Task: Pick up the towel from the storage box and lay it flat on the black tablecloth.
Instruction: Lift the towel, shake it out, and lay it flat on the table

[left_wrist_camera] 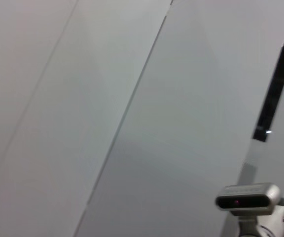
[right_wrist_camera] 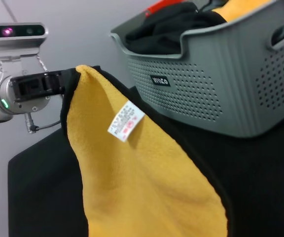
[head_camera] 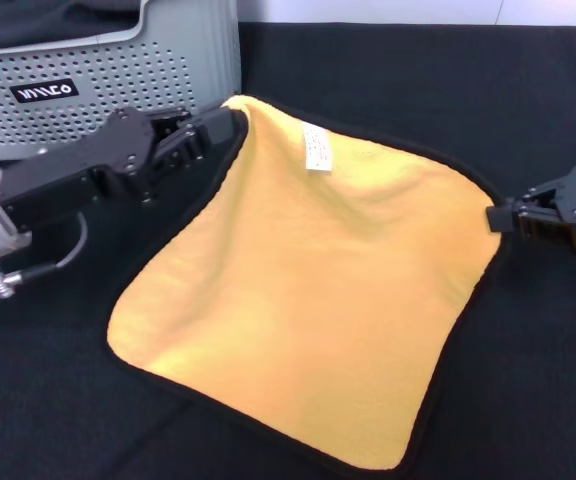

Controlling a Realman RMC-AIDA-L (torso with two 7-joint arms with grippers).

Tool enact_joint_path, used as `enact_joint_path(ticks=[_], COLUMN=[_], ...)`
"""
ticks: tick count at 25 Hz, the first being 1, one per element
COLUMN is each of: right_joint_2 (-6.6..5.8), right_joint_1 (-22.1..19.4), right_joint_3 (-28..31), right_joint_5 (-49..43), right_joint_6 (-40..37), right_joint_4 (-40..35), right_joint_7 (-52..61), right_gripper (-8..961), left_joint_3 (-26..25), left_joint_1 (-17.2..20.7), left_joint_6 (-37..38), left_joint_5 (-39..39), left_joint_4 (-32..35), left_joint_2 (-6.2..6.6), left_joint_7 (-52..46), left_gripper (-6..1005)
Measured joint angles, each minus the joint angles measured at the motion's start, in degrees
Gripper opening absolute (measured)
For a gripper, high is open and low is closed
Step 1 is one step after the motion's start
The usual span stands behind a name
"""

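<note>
A: Where is the towel (head_camera: 308,300) right now?

B: Out of the storage box (head_camera: 118,70) and spread yellow face up over the black tablecloth (head_camera: 528,400). Its near half lies on the cloth; the far edge, the one with the white tag (head_camera: 317,148), is held a little above it, strung between two corners.

A: Who holds those corners?

B: The left gripper (head_camera: 226,125) is closed on the far-left corner, just in front of the box. The right gripper (head_camera: 498,216) is pinched on the right corner, well out over the tablecloth. In the right wrist view the towel (right_wrist_camera: 142,177) rises to a peak where the left gripper (right_wrist_camera: 65,81) clamps it, so that corner is clearly still up.

A: So which step is this?

B: I'd judge it the laying-out step, nearly done. The pick is finished; only the held edge is not yet down.

A: And the next move?

B: Probably lower both corners together, keeping the edge taut so no fold forms, then open the jaws and draw the arms away without dragging the cloth. The left corner sits near the box wall, so it needs some care.
</note>
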Motion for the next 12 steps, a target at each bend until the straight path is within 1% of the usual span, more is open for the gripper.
enact_joint_path(ticks=[2, 5, 8, 9, 12], right_joint_2=[-0.14, -0.28, -0.47, -0.59, -0.65], right_joint_1=[1.4, 2.4, 3.8, 4.6, 4.9], right_joint_3=[0.1, 0.1, 0.1, 0.1, 0.1], right_joint_5=[-0.8, -2.0, -3.9, -4.7, -5.2], right_joint_6=[-1.4, -3.4, -5.7, -6.8, -8.1], right_joint_4=[2.9, 4.8, 7.0, 8.0, 8.4], right_joint_7=[-0.9, -1.3, -1.4, -1.4, -1.5], right_gripper=[97, 99, 101, 102, 104], left_joint_3=[0.1, 0.1, 0.2, 0.2, 0.2], left_joint_1=[0.0, -0.1, -0.3, -0.7, -0.9], left_joint_6=[-2.1, -5.6, -8.6, -10.8, -12.6], left_joint_5=[0.0, 0.0, 0.5, 1.3, 1.7], left_joint_4=[-0.7, -1.7, -2.2, -2.3, -2.3], left_joint_2=[-0.38, -1.45, -2.22, -2.48, -2.52], left_joint_7=[1.2, 4.0, 6.3, 6.7, 6.9], left_gripper=[43, 43, 43, 43, 43])
